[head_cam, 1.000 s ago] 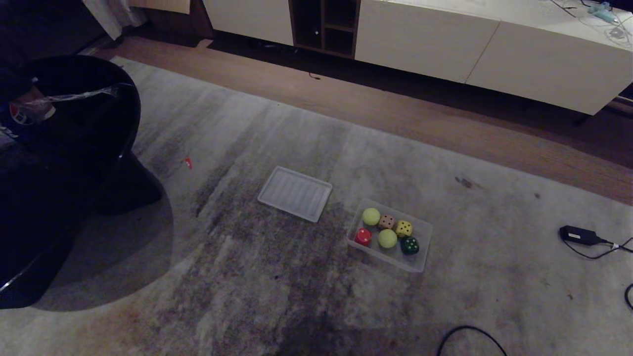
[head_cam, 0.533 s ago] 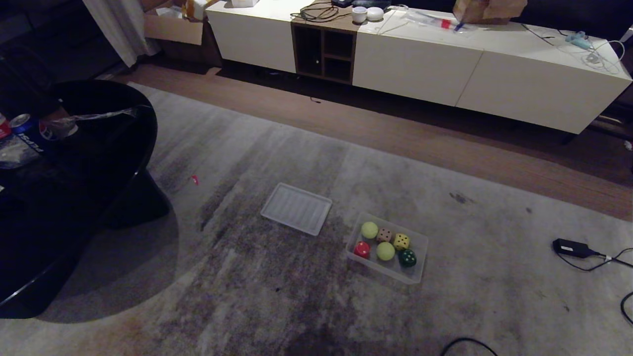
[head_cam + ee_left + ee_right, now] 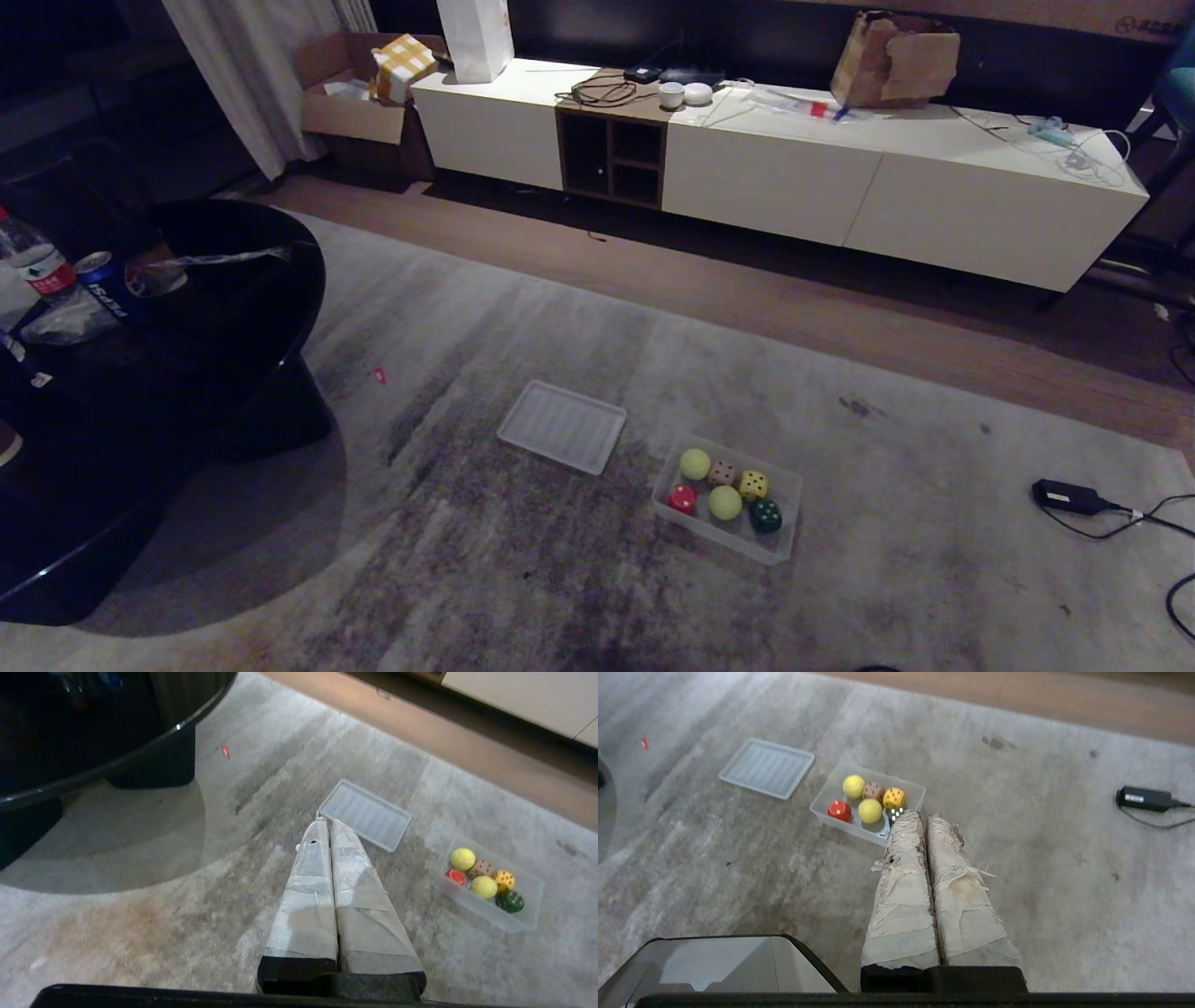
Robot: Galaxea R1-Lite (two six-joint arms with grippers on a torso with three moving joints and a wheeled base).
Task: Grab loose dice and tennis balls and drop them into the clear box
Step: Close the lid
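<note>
The clear box (image 3: pixel 792 485) sits on the grey rug. Inside it lie two tennis balls (image 3: pixel 695 463) (image 3: pixel 724 502), a beige die (image 3: pixel 721 472), a yellow die (image 3: pixel 753 484), a dark green die (image 3: pixel 766 515) and a red piece (image 3: pixel 681 498). No die or ball lies loose on the rug. Neither arm shows in the head view. My left gripper (image 3: pixel 325 822) is shut and empty, high above the rug, with the box (image 3: pixel 532 905) off to one side. My right gripper (image 3: pixel 924 815) is shut and empty too, its tips over the box's (image 3: pixel 822 798) near corner.
A flat ribbed lid (image 3: pixel 562 426) lies left of the box. A black round table (image 3: pixel 187 308) with a bottle and a can stands at the left. A long white cabinet (image 3: pixel 775 177) lines the far wall. A black power adapter (image 3: pixel 1064 496) with its cable lies at the right.
The head view has lifted, so the whole scene slid down and the cabinet top came into sight. The box, its contents and the lid keep their places on the rug.
</note>
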